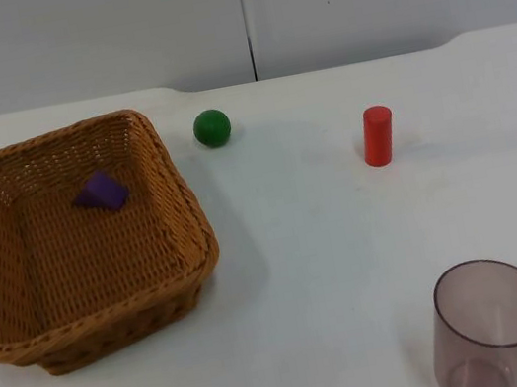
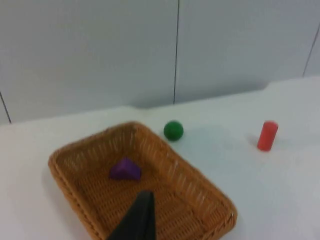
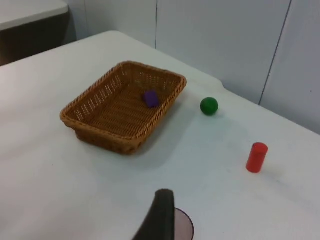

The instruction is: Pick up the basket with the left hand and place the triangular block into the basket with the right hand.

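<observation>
Purple triangular block [image 1: 101, 192] lying inside wicker basket [image 1: 80, 315], toward its wall-side end. Basket resting on white table [image 1: 303, 276]. Green ball [image 1: 212, 127] just beside basket's far corner, red cylinder [image 1: 378, 135] well apart from basket, tinted cup [image 1: 490, 328] farther still. Finger state of either gripper: cannot tell.

The scene is lit evenly and brightly from above, and no glare is seen on the white table [image 1: 332, 271]. Soft shadows are thrown towards 3 o'clock beside the basket [image 1: 187, 216], the green ball [image 1: 212, 127] and the red cylinder [image 1: 378, 135]. Both wrist views are slightly soft, and the black fingertips [image 2: 136, 220] are out of focus.
</observation>
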Action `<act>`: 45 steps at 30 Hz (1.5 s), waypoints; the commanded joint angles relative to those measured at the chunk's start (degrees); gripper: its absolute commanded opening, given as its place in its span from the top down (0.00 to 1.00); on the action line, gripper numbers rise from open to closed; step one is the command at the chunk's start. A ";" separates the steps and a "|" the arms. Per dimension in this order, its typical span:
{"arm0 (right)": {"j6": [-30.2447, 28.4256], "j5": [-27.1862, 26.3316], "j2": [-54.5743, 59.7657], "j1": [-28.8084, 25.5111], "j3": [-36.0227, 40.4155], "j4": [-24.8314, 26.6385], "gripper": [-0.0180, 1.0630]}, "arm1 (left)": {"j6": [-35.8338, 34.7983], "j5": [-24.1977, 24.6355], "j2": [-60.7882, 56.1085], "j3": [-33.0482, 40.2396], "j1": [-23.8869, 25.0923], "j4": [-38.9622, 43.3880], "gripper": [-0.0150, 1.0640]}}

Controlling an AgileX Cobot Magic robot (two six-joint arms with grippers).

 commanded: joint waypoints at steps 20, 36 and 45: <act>-4.31 13.99 -12.80 -0.14 2.08 4.27 0.27 | -23.80 13.16 -9.65 -5.50 -6.47 27.86 0.01; -5.59 13.28 -12.80 -0.14 8.65 7.73 0.27 | -29.42 16.57 -9.65 -1.21 -6.25 32.48 0.01; -5.59 13.16 -12.80 -0.14 8.65 7.25 0.27 | -29.84 14.93 -9.65 -0.44 -6.25 33.21 0.01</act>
